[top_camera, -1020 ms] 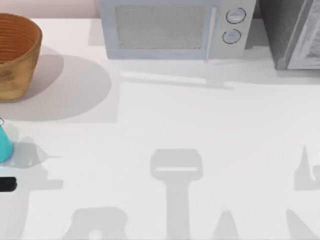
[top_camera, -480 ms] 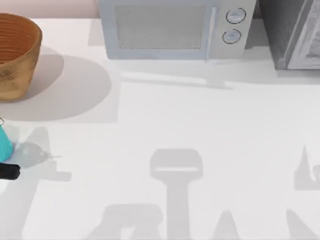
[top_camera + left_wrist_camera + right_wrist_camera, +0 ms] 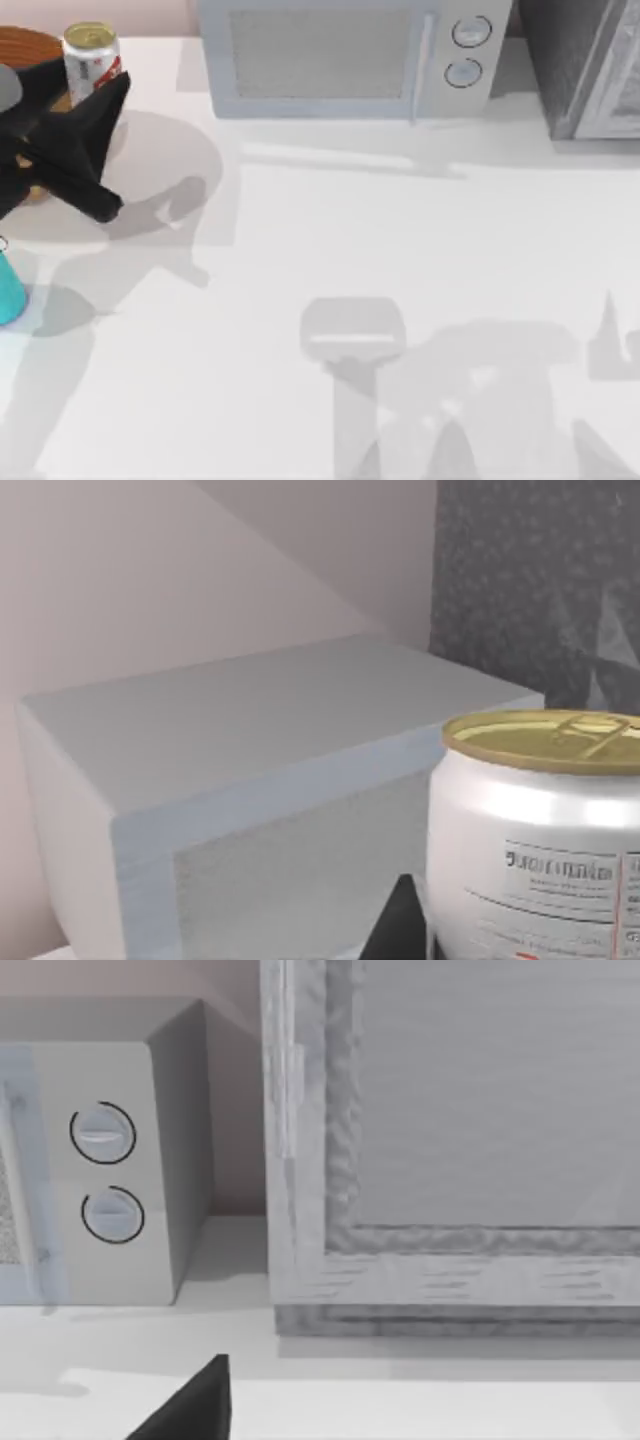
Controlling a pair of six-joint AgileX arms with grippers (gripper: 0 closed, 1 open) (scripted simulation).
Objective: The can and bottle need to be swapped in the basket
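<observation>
A: So, starting at the table's left edge, where does everything sit?

B: At that edge stands the bottle (image 3: 8,290), upright on the table, nearer the camera than the basket (image 3: 30,42), which sits at the far left corner. The left gripper (image 3: 95,95) is over the basket's right rim, clamped on the can (image 3: 91,60), whose gold lid faces up, so its long axis is vertical.

A: And which way is the bottle from that gripper?

B: Toward the near edge and slightly left, well apart from it. I judge the left arm far the nearer one for both things.

A: Further right?

B: A microwave (image 3: 345,55) at the back, then a grey cabinet (image 3: 590,65). Of the right gripper (image 3: 195,1405) a dark finger shows in its wrist view; I cannot tell its state.
</observation>
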